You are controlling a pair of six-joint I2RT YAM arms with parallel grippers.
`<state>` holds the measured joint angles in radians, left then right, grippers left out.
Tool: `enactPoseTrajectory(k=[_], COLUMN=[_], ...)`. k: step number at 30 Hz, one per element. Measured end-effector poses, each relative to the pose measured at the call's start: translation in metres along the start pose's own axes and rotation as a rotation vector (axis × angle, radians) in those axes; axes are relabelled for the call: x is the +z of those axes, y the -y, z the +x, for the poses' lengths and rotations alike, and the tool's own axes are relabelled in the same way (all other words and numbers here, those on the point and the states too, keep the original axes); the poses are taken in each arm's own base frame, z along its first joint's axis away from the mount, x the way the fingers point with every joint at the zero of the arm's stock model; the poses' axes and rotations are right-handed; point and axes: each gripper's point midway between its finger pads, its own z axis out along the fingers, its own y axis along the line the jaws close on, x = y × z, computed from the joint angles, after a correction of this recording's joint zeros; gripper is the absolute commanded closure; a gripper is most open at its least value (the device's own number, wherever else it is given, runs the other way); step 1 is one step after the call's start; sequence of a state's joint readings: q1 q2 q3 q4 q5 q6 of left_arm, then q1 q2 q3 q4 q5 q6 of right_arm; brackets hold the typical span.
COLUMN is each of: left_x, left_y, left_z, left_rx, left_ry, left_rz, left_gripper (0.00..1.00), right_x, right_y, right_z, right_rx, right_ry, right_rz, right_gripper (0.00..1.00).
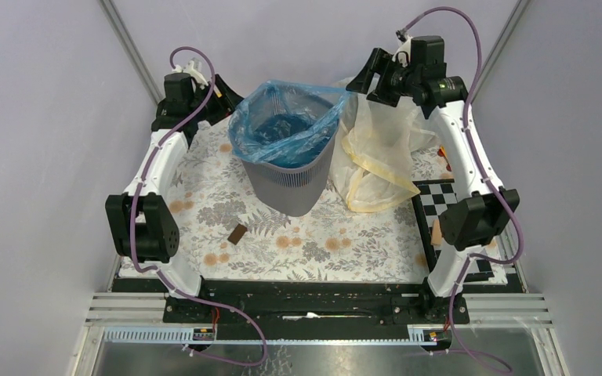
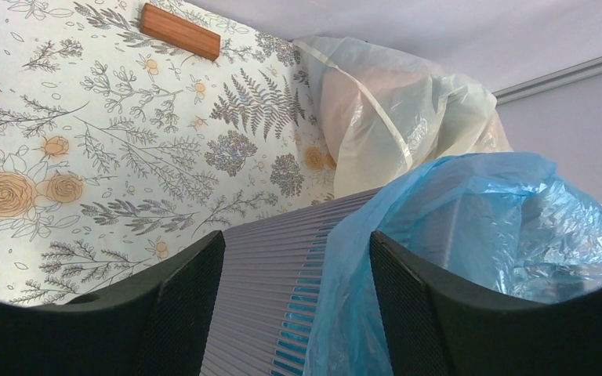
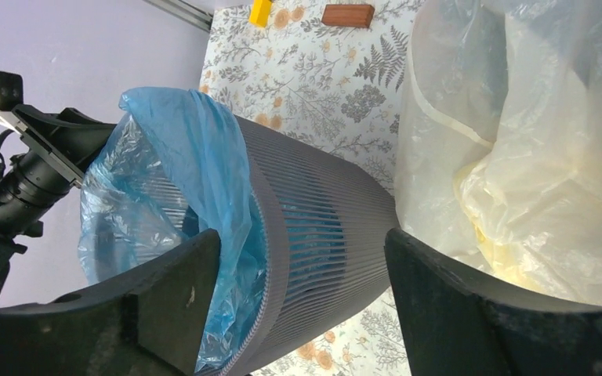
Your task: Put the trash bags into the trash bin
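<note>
Roughly midway along the far edge of the bench stands the trash bin [image 1: 290,188], upright on the floral cloth [image 1: 345,243]. A blue bag [image 1: 286,129] lines it, with its mouth folded out over the rim and hanging a little way down the mesh wall. Just to the bin's right, toward the far right corner, a yellowish translucent bag [image 1: 376,157] sits slumped on the cloth, outside the bin. It presses close to the bin's side, though I cannot tell whether the two touch.

The left gripper [image 2: 296,243] hangs by the far left corner, at the bin's left flank. Its jaws are spread wide and hold nothing. In the left wrist view the mesh wall and the blue overhang fill the gap between its fingers [image 2: 184,305]; whether either finger touches the bin cannot be told. The right gripper [image 3: 302,235] is high at the far edge, above the gap between the bin's right rim and the yellowish bag. Its jaws are likewise wide apart and hold nothing.

A broad stretch of cloth lies between the bin and the near edge, with a small wooden block [image 1: 237,234] on it, left of middle and well apart from the bin. A checkerboard [image 1: 439,200] lies along the right edge, near the right arm's elbow.
</note>
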<state>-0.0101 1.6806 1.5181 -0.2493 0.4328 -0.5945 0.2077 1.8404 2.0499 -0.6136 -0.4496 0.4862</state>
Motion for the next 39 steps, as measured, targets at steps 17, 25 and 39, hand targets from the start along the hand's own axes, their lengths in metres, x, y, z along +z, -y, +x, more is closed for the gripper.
enactPoseTrajectory(k=[17,25,39], left_x=[0.005,0.013,0.015], left_y=[-0.002,-0.012,-0.015], left_z=[0.011,0.026,0.034], left_rx=[-0.009,-0.027,-0.034], left_ry=[-0.036,-0.077,-0.099], left_rz=[0.027,0.022,0.028], left_gripper=[0.43,0.44,0.44], right_x=[-0.018,-0.004,0.015], right_y=[-0.050,-0.036,-0.014], right_z=[0.017,0.028,0.052], right_rx=[-0.112,-0.089,-0.054], right_ry=[0.030,-0.007,-0.085], right_rz=[-0.005,0.026,0.058], right_gripper=[0.33,0.38,0.94])
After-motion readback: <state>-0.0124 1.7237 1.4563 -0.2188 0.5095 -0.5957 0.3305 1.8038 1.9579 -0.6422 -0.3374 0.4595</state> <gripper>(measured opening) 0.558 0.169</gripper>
